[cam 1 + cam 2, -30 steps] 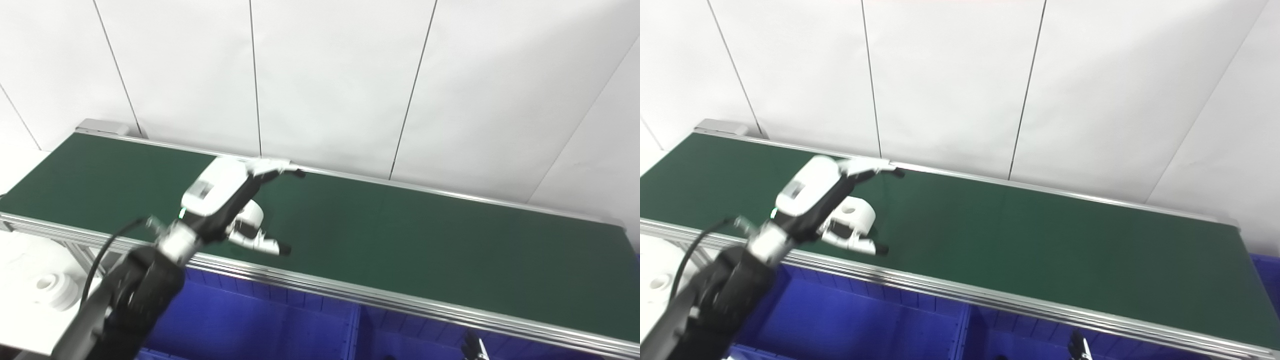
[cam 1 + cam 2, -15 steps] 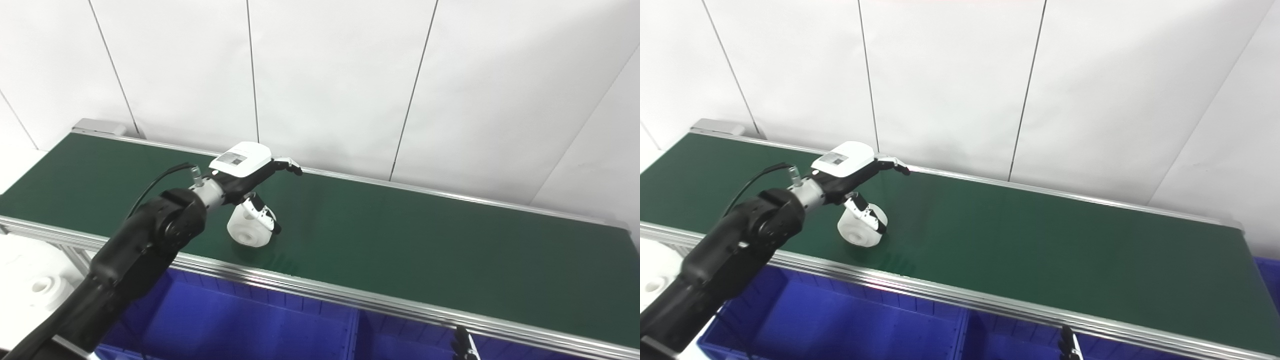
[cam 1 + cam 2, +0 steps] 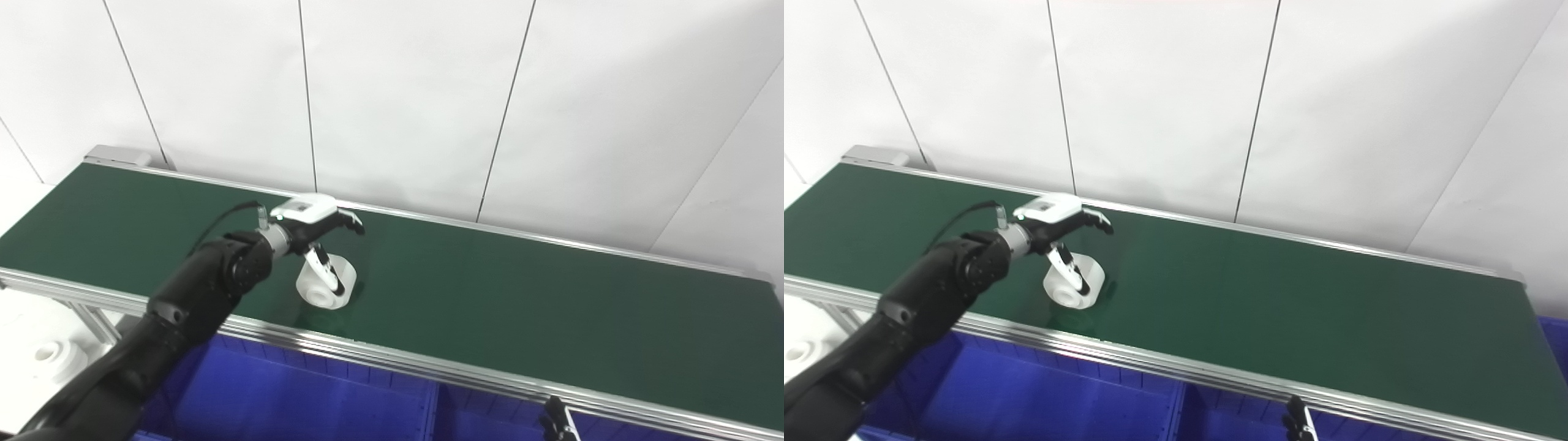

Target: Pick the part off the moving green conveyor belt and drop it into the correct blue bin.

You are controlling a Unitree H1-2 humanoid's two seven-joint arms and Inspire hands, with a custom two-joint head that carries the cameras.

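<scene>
The left hand point(image 3: 312, 223) is reaching out over the green conveyor belt point(image 3: 490, 294), its thumb lying across the near face of a white pulley-like part point(image 3: 327, 283) and its fingers point(image 3: 350, 222) arching over the top. The part is sitting tilted on the belt, near the front rail. The hand is still part open and coming down toward it, not yet closing. Only the fingertips of the right hand point(image 3: 556, 422) are showing at the bottom edge, above the blue bins point(image 3: 318, 404); its state is unclear.

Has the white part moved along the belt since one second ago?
Yes. The white part has moved right along the green belt, judged against the wall seam behind it.
</scene>
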